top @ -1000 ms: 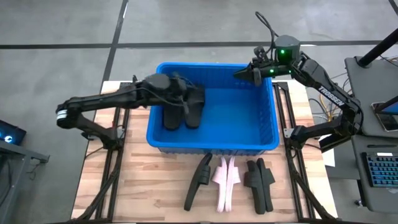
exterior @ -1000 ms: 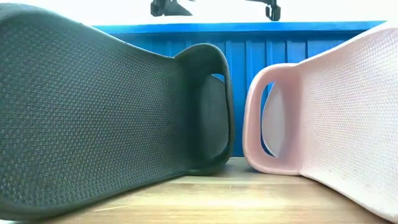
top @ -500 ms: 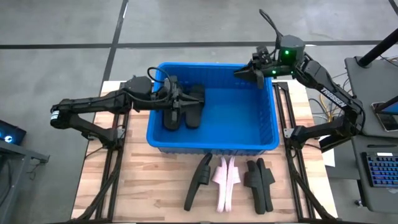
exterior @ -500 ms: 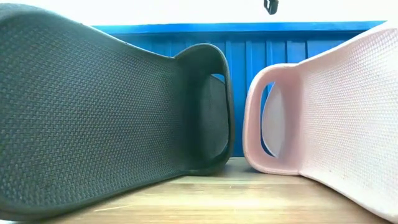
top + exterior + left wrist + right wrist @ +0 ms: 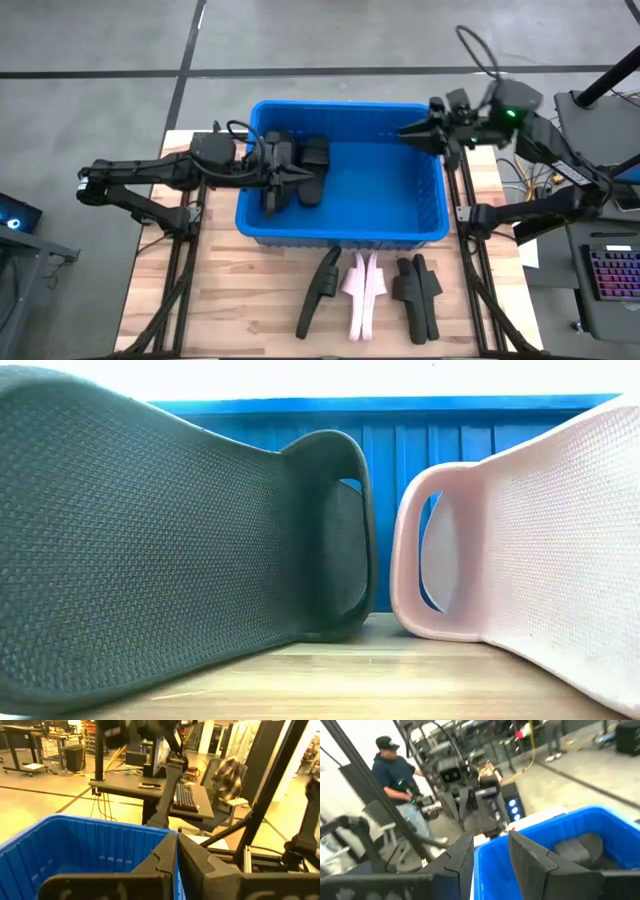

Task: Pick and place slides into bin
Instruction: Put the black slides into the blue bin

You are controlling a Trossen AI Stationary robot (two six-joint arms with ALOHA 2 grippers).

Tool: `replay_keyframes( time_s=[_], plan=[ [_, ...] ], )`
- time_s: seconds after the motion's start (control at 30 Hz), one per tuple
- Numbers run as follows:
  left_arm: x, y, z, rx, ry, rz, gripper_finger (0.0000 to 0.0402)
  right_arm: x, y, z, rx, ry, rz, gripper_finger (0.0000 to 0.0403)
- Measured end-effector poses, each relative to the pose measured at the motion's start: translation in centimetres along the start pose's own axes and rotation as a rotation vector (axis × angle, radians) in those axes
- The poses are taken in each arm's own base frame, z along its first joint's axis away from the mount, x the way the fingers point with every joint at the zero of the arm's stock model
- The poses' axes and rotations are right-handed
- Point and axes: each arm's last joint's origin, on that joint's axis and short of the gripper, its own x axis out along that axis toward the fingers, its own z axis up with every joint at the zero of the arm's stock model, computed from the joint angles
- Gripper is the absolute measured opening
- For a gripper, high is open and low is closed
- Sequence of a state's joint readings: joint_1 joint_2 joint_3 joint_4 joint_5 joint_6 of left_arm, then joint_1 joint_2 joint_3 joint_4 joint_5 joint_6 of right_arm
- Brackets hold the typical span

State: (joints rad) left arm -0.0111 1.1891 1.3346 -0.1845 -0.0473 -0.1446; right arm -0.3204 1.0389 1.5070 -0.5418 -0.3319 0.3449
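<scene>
— Over the bin (image 5: 345,225), what did the left gripper (image 5: 297,176) look like?

— Its fingers were pressed together with nothing between them, poised above the bin's left end, right over two black slides (image 5: 293,178) lying side by side inside.

— And the right gripper (image 5: 409,132)?

— It hung at the bin's far right corner, by the rim, fingers a little apart and empty.

— Where were the other slides?

— On the wooden table (image 5: 240,300) in front of the bin: a black one (image 5: 319,290) on edge, a pale pink pair (image 5: 362,290) beside it, then another black pair (image 5: 419,293). From table level, the black one (image 5: 170,550) and the pink one (image 5: 520,560) stood close before the blue wall.
</scene>
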Motion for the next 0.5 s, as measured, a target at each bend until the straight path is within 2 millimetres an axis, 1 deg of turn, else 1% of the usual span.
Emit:
replay_keyframes(
  time_s=[0.07,0.13,0.23,0.37,0.5],
  plan=[
    [-0.1,-0.2,-0.1,0.002,0.014,-0.03,0.0,-0.6,1.2,-0.1,-0.009,-0.036,-0.037,0.0114],
    [-0.1,-0.7,-0.2,0.001,0.034,-0.104,0.0,-1.1,2.2,-0.3,-0.019,-0.072,-0.091,0.0114],
    [-0.2,-1.6,-0.8,-0.004,0.087,-0.212,0.0,-1.4,3.1,-0.8,-0.023,-0.11,-0.196,0.0114],
    [-0.3,-2.4,-1.0,-0.004,0.104,-0.293,0.0,-0.9,3.6,-1.7,-0.028,-0.119,-0.291,0.0114],
    [-0.5,-3.0,-1.0,0.051,0.103,-0.39,0.0007,0.4,3.5,-2.8,-0.036,-0.075,-0.318,0.0114]
  ],
)
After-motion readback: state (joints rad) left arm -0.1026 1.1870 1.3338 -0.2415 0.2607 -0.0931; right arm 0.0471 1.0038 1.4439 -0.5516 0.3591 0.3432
